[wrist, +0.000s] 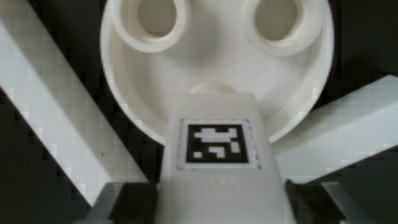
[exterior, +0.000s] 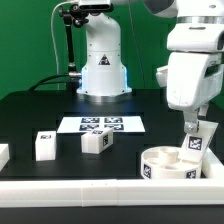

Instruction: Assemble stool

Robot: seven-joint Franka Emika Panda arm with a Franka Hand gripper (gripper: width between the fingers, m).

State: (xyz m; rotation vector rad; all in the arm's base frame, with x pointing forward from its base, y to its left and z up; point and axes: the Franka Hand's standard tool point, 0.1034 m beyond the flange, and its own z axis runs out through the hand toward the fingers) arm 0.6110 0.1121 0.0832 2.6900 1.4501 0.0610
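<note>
**leg block held at the seat, ready for fitting**

the hand (exterior: pixel 192 133) was pinching one leg block (exterior: pixel 197 140) by its two side faces. its fingers (wrist: pixel 125 200) pressed against the block, and the tagged face stayed exposed to the wrist view. the block hung slightly tilted, with its lower end at or just inside the rim of the seat (exterior: pixel 165 171). whether the two parts touched could not be determined.

this grip was judged to keep the free lower end of the block clear so that it could enter a socket in the seat. in the wrist view, the seat (wrist: pixel 214 60) showed two oval openings beyond the leg block (wrist: pixel 217 150).

the seat lay near the front corner of the surface (exterior: pixel 40 115), on the exterior view's right. it sat just behind the border rail (exterior: pixel 100 190), probably so that the rail could brace it.

a second leg block (exterior: pixel 96 141) and a third leg block (exterior: pixel 43 146) stood apart near the front edge, awaiting their turn. a further white part was cut off at the edge on the exterior view's left.

the surface was flat and black. the marker board (exterior: pixel 103 124) lay at its centre, and the arm base (exterior: pixel 103 65) stood at the rear edge. a green backdrop (exterior: pixel 30 40) closed off the room behind.
</note>
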